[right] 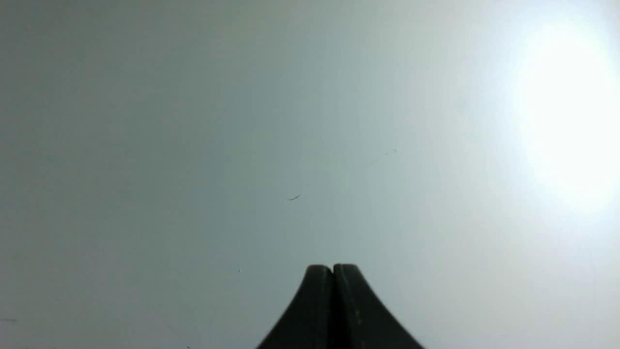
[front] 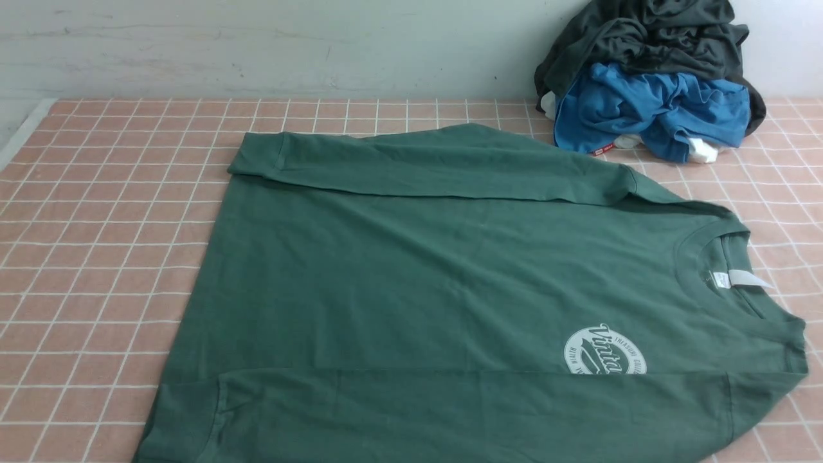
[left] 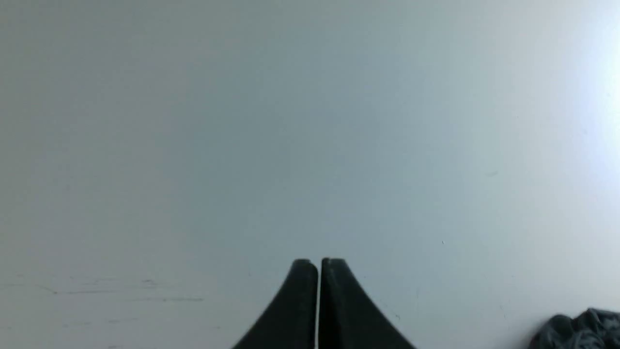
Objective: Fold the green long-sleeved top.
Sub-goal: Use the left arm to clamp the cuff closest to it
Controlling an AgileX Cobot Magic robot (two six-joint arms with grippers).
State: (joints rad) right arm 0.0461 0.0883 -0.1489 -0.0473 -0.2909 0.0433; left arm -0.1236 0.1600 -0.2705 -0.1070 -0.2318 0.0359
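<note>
Green long-sleeved top is lying flat on the tiled worktop, collar toward the right, with both sleeves folded across the body. Left hand and right hand are each facing a pale wall, fingers pressed together and gripping nothing. Heap of dark and blue clothes is sitting at the far right corner.

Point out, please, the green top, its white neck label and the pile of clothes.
green top (front: 418,289): front view, middle of its body.
white neck label (front: 746,278): front view, centre of the tab inside the collar.
pile of clothes (front: 649,109): front view, on the blue garment.
</note>
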